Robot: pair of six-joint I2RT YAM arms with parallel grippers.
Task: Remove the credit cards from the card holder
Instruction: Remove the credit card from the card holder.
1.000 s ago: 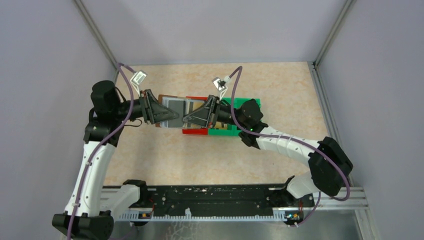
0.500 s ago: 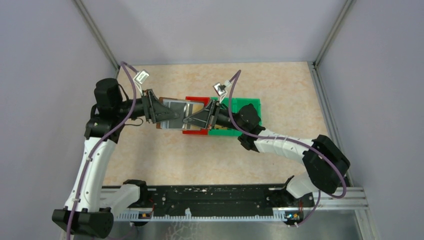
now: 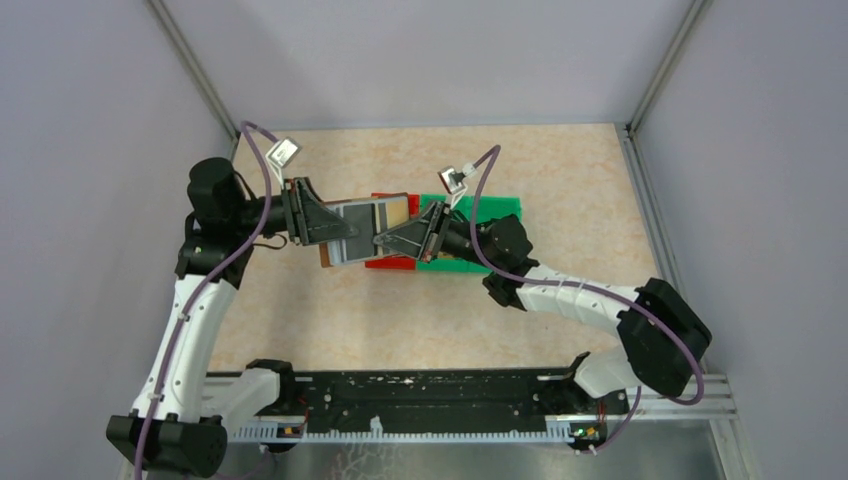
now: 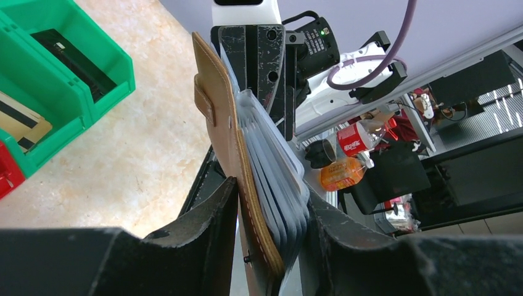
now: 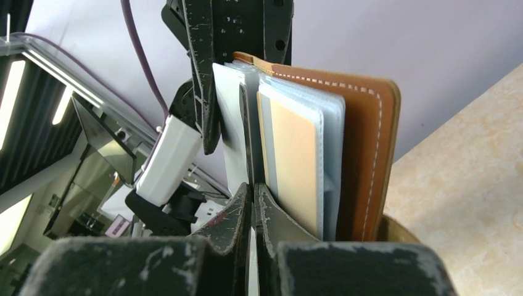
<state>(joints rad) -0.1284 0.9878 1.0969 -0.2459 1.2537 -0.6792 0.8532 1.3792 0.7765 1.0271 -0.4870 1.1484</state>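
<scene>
Looking down from above, we see the card holder (image 3: 362, 222) held up over the table (image 3: 560, 170), between the two arms and just above the left end of the red bin (image 3: 392, 263), which sits beside the green bin (image 3: 480, 208). The left gripper (image 3: 345, 230) is clamped on the holder. In its wrist view the brown cover and the fan of clear pockets stand upright between the two fingers (image 4: 206, 216), touching both. The right gripper (image 5: 253, 188) meets the holder from the other side with its fingers pressed together at the edge of the pocket leaves (we cannot tell whether a card or only a sleeve sits between them). Just beside those fingers a tan card (image 5: 296, 166) shows inside a clear pocket, with the stitched brown cover behind it. A gold card (image 4: 21, 120) with dark stripes lies in the green bin.
</scene>
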